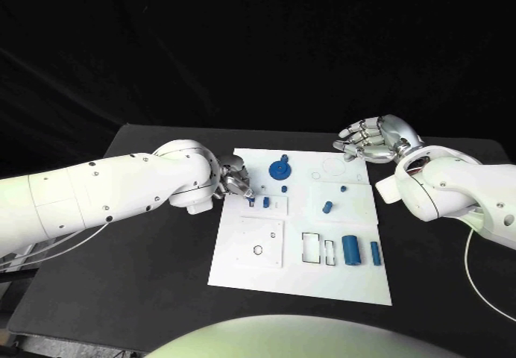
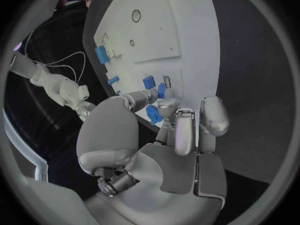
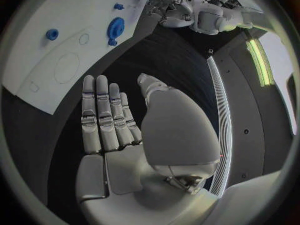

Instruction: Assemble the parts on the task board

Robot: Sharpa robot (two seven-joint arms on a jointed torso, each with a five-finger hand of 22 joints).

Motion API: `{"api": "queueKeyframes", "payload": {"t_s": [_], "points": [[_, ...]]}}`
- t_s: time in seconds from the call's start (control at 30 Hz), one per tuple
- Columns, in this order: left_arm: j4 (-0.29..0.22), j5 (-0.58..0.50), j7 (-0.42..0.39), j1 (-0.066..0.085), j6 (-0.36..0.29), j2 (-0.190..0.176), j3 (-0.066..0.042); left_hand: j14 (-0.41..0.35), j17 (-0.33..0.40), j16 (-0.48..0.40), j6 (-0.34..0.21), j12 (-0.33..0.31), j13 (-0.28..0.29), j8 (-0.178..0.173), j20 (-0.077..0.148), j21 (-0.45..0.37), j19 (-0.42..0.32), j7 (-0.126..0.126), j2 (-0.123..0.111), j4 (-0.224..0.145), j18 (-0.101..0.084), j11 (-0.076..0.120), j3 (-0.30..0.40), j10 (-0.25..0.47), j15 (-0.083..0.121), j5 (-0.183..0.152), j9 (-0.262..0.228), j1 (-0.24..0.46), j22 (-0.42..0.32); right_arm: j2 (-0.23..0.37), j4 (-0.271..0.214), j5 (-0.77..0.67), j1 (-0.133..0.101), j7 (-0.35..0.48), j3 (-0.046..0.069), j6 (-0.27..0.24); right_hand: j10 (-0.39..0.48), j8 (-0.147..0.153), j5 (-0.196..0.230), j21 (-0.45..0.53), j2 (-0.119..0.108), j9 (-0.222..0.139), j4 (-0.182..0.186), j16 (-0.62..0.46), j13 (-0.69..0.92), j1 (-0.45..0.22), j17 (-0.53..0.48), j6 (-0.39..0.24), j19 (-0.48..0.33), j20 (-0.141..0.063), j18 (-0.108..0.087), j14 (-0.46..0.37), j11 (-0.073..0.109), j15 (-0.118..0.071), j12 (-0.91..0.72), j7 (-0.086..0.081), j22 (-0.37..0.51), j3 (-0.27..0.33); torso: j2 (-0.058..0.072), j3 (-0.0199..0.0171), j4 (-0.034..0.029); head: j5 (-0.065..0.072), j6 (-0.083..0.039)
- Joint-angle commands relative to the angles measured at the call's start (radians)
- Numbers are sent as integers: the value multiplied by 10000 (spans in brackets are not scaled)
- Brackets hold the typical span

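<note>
Left hand (image 1: 233,184) pinches a small blue plastic peg (image 2: 154,114) just over the white rectangular task board (image 1: 306,280), at its left edge beside one seated blue piece (image 1: 259,201). Advice: keep peg upright, lower slowly into its hole. Right hand (image 1: 371,140) hovers off the board's far right corner, fingers spread, holding nothing.

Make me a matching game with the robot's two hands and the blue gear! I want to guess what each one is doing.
Things:
1. left hand
2. right hand
3. blue gear

States:
A. lies on the white board
B. pinches a small blue part
C. holds nothing, fingers straight

Pairs: 1-B, 2-C, 3-A
</note>
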State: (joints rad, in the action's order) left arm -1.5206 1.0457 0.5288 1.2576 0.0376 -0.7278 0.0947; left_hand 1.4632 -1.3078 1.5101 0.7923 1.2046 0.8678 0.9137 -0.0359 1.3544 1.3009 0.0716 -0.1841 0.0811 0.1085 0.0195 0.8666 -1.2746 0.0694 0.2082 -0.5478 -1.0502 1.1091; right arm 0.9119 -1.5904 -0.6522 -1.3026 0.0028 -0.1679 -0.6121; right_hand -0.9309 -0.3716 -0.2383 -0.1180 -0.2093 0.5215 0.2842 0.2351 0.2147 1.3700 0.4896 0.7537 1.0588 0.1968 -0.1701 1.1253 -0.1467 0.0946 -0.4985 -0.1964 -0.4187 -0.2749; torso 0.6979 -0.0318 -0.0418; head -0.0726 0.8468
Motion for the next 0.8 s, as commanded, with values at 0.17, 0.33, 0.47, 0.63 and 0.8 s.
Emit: {"api": "queueKeyframes", "payload": {"t_s": [0.17,0.33,0.47,0.63,0.8], "points": [[-5,262,118,-98,386,39,-2,685,-1040,34,248,59,41,78,9,48,74,-150,96,-1557,-106,11,1458,-83,85,242,14,60,4,-10,-5,-49,12,122,1,83,14,-46,2,36,51,-13,3,-46,-10,18,-17,-87,9,63,-119,-6,-50,12,28,-235,17,49,-2,-1,0,4,7],[4,262,134,-131,400,53,-2,687,-1046,36,257,55,34,84,13,49,73,-152,93,-1565,-105,14,1462,-84,88,323,20,80,0,-11,-7,-41,17,126,1,86,8,-57,0,45,58,-21,0,-64,-47,16,-27,-87,21,64,-120,7,-48,11,22,-233,43,49,1,-7,3,3,-2],[22,262,150,-154,400,71,-2,686,-1041,33,260,59,42,86,14,49,72,-153,95,-1566,-104,15,1464,-89,89,348,22,86,-3,-12,-8,-38,19,129,1,88,8,-57,0,45,58,-21,0,-64,-47,16,-27,-87,21,64,-120,7,-48,11,22,-233,43,49,-2,-12,10,-8,9],[41,266,160,-201,354,94,-3,687,-1043,34,262,62,49,87,15,47,69,-153,95,-1565,-103,16,1464,-92,89,368,23,91,-8,-9,-7,-35,21,130,1,89,8,-57,0,45,58,-21,0,-64,-47,16,-27,-87,21,64,-120,7,-48,11,22,-233,43,49,-1,-9,4,7,9],[43,279,166,-221,325,110,-4,686,-1038,32,268,58,39,91,17,48,70,-155,98,-1567,-103,17,1464,-92,91,402,26,102,-7,-7,-8,-34,22,131,1,91,8,-57,0,45,58,-21,0,-64,-47,16,-27,-87,21,64,-120,7,-48,11,22,-233,43,49,4,-13,9,7,9]]}}
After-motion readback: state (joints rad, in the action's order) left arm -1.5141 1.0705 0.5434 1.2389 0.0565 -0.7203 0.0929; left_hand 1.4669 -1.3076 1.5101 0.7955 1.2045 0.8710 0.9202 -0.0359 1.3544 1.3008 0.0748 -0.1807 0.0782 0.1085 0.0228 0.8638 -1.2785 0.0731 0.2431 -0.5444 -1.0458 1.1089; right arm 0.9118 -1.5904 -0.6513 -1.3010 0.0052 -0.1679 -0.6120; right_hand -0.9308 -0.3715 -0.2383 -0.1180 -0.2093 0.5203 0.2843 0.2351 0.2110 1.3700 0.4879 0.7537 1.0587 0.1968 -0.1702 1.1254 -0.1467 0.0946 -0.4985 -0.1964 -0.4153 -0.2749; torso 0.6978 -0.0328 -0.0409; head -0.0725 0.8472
